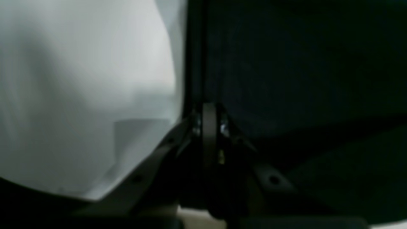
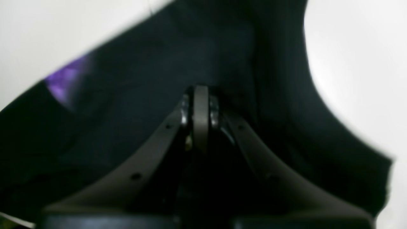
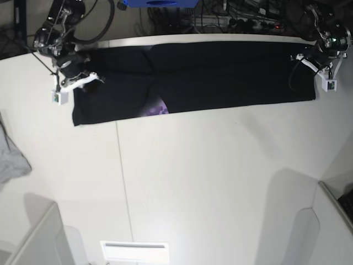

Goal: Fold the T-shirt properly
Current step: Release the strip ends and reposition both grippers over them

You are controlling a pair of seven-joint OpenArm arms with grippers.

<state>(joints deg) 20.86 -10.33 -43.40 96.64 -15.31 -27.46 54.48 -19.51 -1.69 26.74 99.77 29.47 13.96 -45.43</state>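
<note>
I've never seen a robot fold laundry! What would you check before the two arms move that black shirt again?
1. Left gripper shut on the T-shirt: ok.
2. Right gripper shut on the shirt: ok.
3. Shirt stretched in a long band between the arms: ok.
4. Purple print tucked inside: not ok, it peeks out at the near edge.
5. Table in front free for the fold: ok.
6. Grey cloth away from the shirt: ok.

White table (image 3: 193, 182) fills the view; cable clutter (image 3: 237, 14) at 12 o'clock; grey cloth (image 3: 10, 157) at 9 o'clock.
</note>
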